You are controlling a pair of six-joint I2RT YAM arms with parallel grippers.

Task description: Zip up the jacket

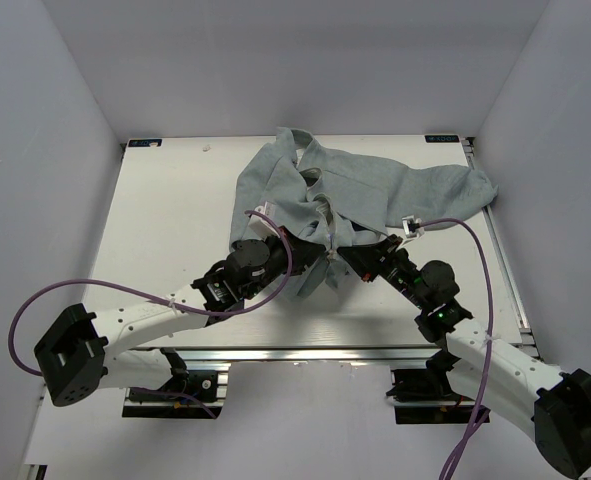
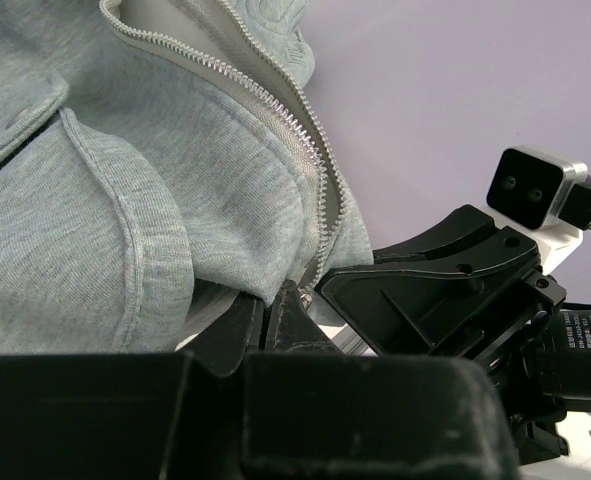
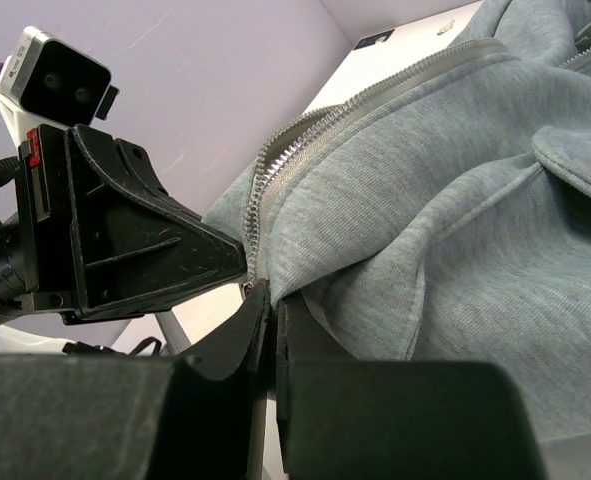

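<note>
The grey-green fleece jacket (image 1: 365,185) lies crumpled at the back centre of the white table, open at the front, with its silver zipper (image 2: 275,100) unjoined. My left gripper (image 1: 307,262) and right gripper (image 1: 345,256) meet at the jacket's near hem. In the left wrist view the left gripper (image 2: 272,312) is shut on the hem edge of the jacket (image 2: 95,200), just beside the zipper's lower end. In the right wrist view the right gripper (image 3: 272,302) is shut on the other hem edge of the jacket (image 3: 455,200), below its zipper teeth (image 3: 355,110). The two grippers almost touch.
The table (image 1: 175,220) is walled on the left, back and right. Purple cables (image 1: 55,295) loop off both arms. A metal rail (image 1: 305,352) runs along the near edge. One sleeve (image 1: 455,185) reaches toward the right wall.
</note>
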